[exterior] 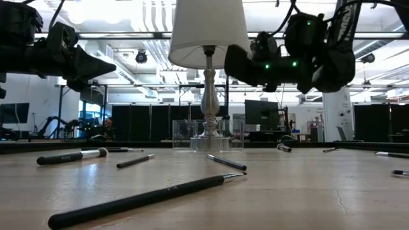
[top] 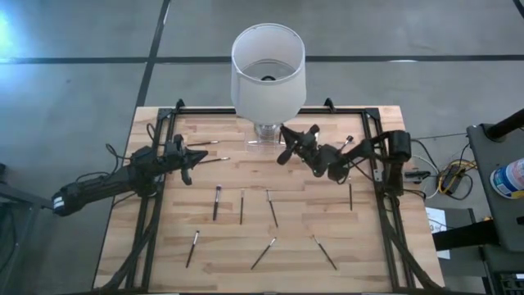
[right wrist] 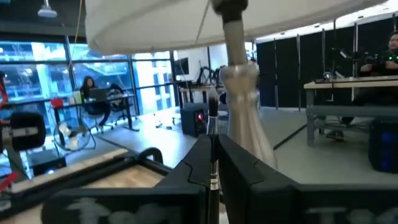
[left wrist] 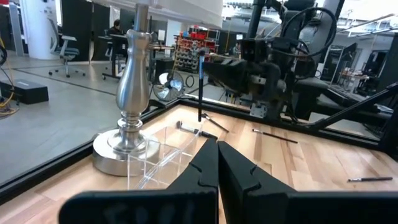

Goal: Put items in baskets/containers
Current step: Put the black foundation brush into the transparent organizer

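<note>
The right hand (top: pixel 288 141) hangs in the air just beside the lamp (top: pixel 268 70), its fingers clamped on one brush (left wrist: pixel 201 87) that points straight down. The clear holder (left wrist: pixel 163 149) sits on the tabletop (top: pixel 246 205) against the lamp's silver base, almost under that hand. The left hand (top: pixel 196 157) waits off to the lamp's other side, fingers pressed together with nothing between them. The main risk I see is a release slightly off line: the holder's mouth looks narrow and its walls are glass-clear, so the brush could strike the rim and tumble onto the wood, or the hand could knock the lamp stem, which stands very close. From above, the shade leaves the holder mostly in view, but I cannot tell whether any brushes already lie inside it. The other brushes (top: pixel 216 202) lie scattered across the tabletop, away from the lamp.
</note>
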Robot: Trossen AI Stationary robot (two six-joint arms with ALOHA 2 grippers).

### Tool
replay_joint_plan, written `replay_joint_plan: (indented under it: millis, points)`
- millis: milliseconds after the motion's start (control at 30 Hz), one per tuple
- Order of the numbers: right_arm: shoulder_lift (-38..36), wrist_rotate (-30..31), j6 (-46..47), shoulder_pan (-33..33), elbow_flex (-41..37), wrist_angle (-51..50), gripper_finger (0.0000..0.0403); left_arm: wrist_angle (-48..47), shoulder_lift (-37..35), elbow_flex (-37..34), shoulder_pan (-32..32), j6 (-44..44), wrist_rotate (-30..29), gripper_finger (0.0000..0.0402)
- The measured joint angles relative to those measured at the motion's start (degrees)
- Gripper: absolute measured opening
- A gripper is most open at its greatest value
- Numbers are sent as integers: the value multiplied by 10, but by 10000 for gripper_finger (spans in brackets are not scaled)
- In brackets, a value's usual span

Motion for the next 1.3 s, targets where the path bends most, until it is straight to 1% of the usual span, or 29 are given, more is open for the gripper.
replay_joint_plan:
  millis: [100, 233, 400, 533, 633, 800, 867, 933, 1067, 1167, 1200, 1300]
  points:
    - [15, 1, 3, -2, -2, 3, 14, 0, 0, 0, 0, 5, 0, 0]
    - [47, 2, 28, -10, 7, 3, 13, 4, 0, 0, 0, 5, 0, 0]
    - [83, 3, 18, -13, 30, 3, 8, 3, 0, 0, 0, 5, 0, 0]
    - [81, 4, 13, -15, 27, 0, 8, 3, 0, 0, 0, 5, 0, 0]
    - [75, 23, 25, -17, 17, -11, 8, 3, 0, 0, 0, 4, 0, 0]
    - [74, 36, 91, -26, 14, -41, 8, 3, 0, 0, 0, 4, 0, 0]
    - [74, 54, 118, -30, 14, -60, 8, 3, 0, 0, 0, 3, 0, 0]
    - [74, 67, 124, -32, 13, -72, 8, 3, 0, 0, 0, 3, 0, 0]
    - [67, 64, 108, -31, 11, -80, 8, 3, 0, 0, 0, 3, 0, 0]
    - [29, 55, 103, -27, 5, -133, 8, 3, 0, 0, 0, -2, 0, 0]
    - [9, 49, 103, -25, 2, -165, 8, 3, 1, 0, 0, -6, 0, 0]
    - [-65, 33, 105, -15, -5, -307, 8, 4, 2, 0, 0, -16, 1, 0]
